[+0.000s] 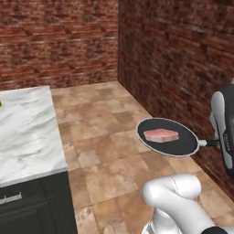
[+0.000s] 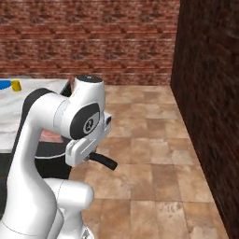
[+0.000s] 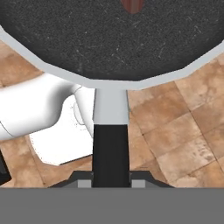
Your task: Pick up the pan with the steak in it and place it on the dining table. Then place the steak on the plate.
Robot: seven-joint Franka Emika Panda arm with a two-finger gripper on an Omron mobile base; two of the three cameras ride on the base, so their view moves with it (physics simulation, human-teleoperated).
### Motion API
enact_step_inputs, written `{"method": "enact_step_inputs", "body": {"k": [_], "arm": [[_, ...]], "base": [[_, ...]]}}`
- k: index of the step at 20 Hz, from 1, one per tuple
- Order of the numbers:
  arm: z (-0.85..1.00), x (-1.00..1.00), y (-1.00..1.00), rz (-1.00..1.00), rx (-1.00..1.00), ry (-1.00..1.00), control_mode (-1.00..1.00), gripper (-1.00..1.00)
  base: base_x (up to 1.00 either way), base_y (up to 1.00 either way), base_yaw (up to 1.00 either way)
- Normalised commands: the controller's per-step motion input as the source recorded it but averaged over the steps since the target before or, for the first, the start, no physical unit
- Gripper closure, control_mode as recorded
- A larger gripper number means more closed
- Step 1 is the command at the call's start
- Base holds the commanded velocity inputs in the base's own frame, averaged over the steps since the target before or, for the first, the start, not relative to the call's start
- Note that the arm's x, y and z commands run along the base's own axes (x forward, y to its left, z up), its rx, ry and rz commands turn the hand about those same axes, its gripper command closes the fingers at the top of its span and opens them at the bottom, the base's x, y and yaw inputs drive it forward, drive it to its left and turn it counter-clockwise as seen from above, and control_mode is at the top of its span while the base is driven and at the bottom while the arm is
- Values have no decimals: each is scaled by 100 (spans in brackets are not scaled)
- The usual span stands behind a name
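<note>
Gripping the thin black handle, the jaws are clamped on the pan point(image 1: 167, 137), which hangs level above the tiled floor point(image 1: 105, 132), well apart from the marble tabletop point(image 1: 27, 132). The steak point(image 1: 161, 135) lies flat inside. The arm hides most of the pan in the right base view; the blue plate point(image 2: 4, 85) is cut off at the edge.
</note>
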Motion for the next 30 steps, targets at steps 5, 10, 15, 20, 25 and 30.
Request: {"method": "enact_step_inputs", "body": {"k": [5,10,15,20,25,30], "arm": [[0,0,0,0,0,0,100,100],[0,0,0,0,0,0,100,100],[0,0,0,0,0,0,100,100],[0,0,0,0,0,0,100,100],[0,0,0,0,0,0,100,100],[0,0,0,0,0,0,100,100]], "base": [[24,-95,1],[87,-57,1],[100,-15,0],[100,-4,0],[100,-1,0],[100,-2,0]]}}
